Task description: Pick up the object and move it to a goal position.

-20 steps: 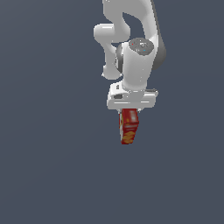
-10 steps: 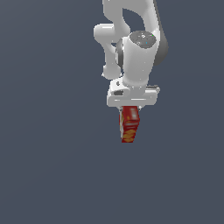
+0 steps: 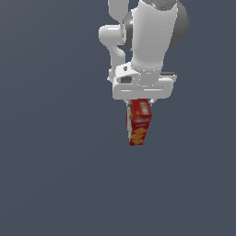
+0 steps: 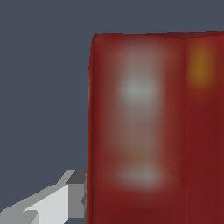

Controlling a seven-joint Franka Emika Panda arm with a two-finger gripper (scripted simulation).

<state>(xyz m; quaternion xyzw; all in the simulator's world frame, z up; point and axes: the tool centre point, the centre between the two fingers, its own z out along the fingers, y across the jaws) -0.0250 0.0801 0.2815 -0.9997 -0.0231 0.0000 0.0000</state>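
From the exterior view, the white arm (image 3: 150, 41) hangs down from the top of the frame, its wrist block ending in the claw (image 3: 138, 102). The claw is clenched on the box (image 3: 139, 123), gripping it at its upper end. The box is red with yellow-orange print low on its face, and it hangs below the claw, slightly tilted, with nothing touching its lower end. All around it is a plain dark grey-blue ground (image 3: 50, 175); I see no other thing near it and nothing standing in its way on either side. I cannot tell from here how high the box is above that ground.

In the wrist view, the box (image 4: 148, 131) fills most of the picture, very close and blurred. Its red side shows pale smudged label patches and an orange spot near one corner. One grey-white fingertip (image 4: 65, 199) lies right against the edge of the box. The other finger is hidden. Beside the box is only the same dark grey-blue ground (image 4: 43, 87).
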